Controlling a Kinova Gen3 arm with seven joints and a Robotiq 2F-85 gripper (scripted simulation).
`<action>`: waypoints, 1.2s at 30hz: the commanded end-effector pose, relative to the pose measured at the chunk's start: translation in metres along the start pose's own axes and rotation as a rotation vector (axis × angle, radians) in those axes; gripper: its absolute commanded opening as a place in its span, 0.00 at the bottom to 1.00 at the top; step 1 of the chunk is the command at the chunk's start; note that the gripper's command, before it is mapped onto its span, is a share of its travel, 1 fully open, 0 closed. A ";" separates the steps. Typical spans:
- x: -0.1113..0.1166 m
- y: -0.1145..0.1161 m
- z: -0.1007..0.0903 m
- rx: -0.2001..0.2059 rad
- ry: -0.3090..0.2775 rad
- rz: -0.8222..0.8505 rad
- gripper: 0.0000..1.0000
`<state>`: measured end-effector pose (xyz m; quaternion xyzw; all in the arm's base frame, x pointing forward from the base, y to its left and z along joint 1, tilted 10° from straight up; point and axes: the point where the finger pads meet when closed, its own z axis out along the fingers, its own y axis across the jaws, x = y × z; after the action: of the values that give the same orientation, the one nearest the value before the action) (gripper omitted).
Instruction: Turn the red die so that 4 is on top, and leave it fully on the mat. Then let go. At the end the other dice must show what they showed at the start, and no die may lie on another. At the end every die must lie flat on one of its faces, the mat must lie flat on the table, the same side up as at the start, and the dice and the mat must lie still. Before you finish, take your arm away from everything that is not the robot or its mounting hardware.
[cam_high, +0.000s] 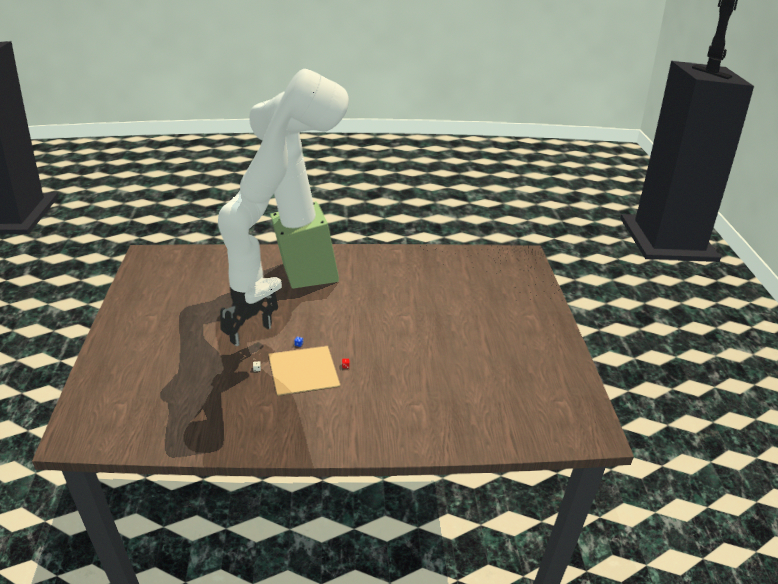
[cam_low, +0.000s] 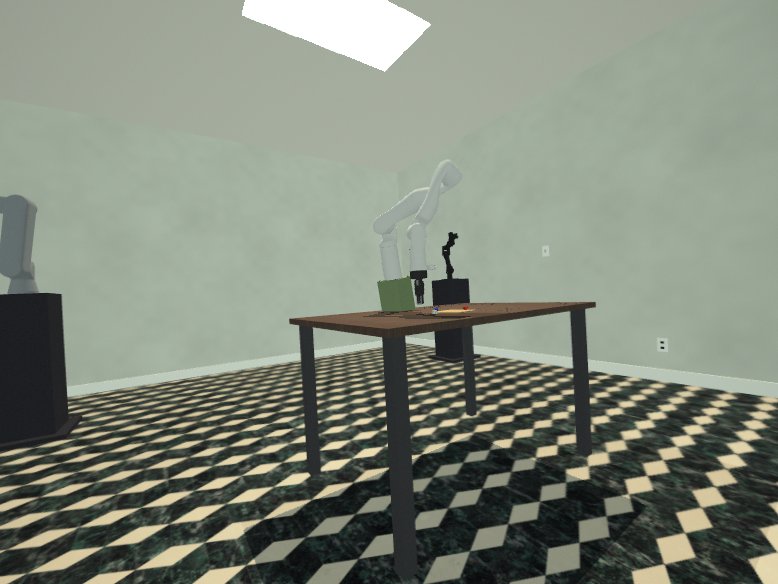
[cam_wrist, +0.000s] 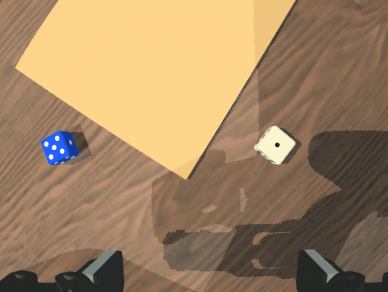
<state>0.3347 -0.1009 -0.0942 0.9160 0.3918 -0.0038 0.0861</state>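
The mat, a plain yellow-orange rectangle, lies flat on the table and is the landmark here. The red die sits on the table just beside the mat's right edge in the top view, off it; its pips are too small to read. Just beyond the mat's far edge in that view is the blue die, with five white pips on its upper face. The white die rests near the mat's left edge, one dark pip uppermost.

The gripper hangs above the table, beyond the mat's far left corner in the top view, its jaws spread fully wide with nothing between them.

No lettering can be read; the only marks legible are pips on the dice. The table has a brown wood-grain top and dark legs, and the arm's shadow falls across it left of the mat. A green block carries the white arm beyond the mat. Below and around is a floor of cream and dark green marbled diamonds, within pale green walls.
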 end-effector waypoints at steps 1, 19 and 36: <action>0.000 -0.025 0.000 0.007 -0.009 -0.019 1.00; -0.001 -0.081 -0.001 0.007 -0.009 -0.019 1.00; -0.001 -0.081 -0.001 0.007 -0.009 -0.019 1.00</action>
<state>0.2756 -0.0463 -0.1063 0.9125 0.4000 -0.0104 0.0845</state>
